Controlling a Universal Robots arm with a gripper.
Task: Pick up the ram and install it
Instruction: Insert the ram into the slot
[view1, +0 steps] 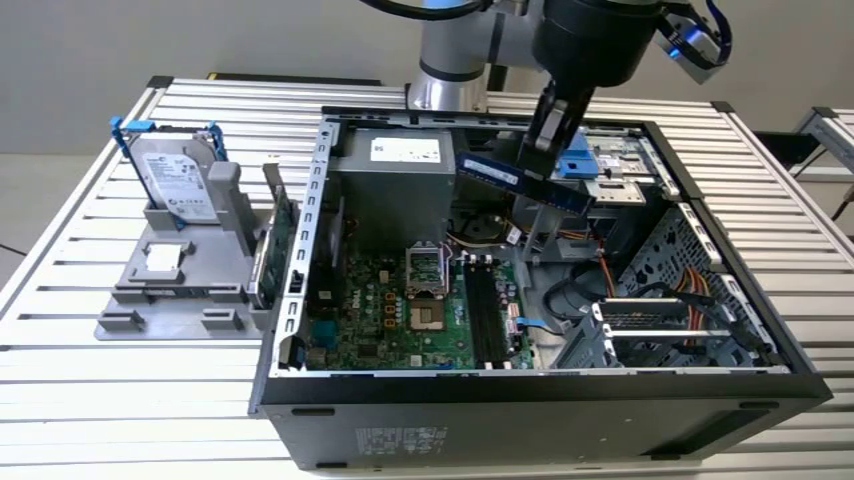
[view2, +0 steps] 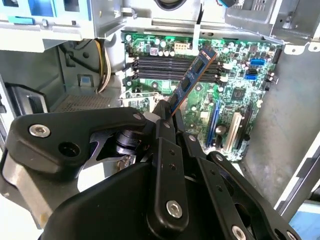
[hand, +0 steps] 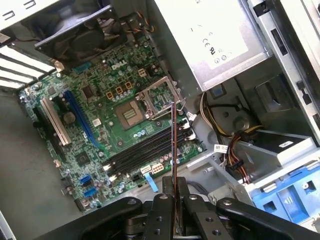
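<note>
The pincer (view1: 539, 160) is clenched on the ram (view1: 514, 178), a long thin dark stick with a small pale label. In the exterior view the ram hangs in the air over the open computer case (view1: 534, 395). Its long side slopes from 10 o'clock down to 4 o'clock, and the pincer's finger crosses it near the middle. The ram touches nothing but the pincer. Under it lies the green motherboard (view1: 387, 310). The long black memory slots (view1: 486, 312) sit toward 6 o'clock from the ram and apart from it. The big grey power supply (view1: 400, 165) is near the ram at 9 o'clock. In the second wrist view the ram (view2: 194, 72) sticks out from the black pincer (view2: 167, 114) at a slant, with the slots (view2: 160, 65) on the board behind it. In the first wrist view the ram (hand: 173, 145) shows its thin edge, like a dark line. It is held in the pincer (hand: 175, 197) and crosses in front of the slots (hand: 145, 148). Outside the case, at 9 o'clock in the exterior view, a silver hard drive (view1: 178, 178) with blue brackets stands in a grey stand (view1: 160, 290) on the ribbed metal surface (view1: 80, 400). A green card (view1: 263, 268) stands upright between the stand and the case wall.
</note>
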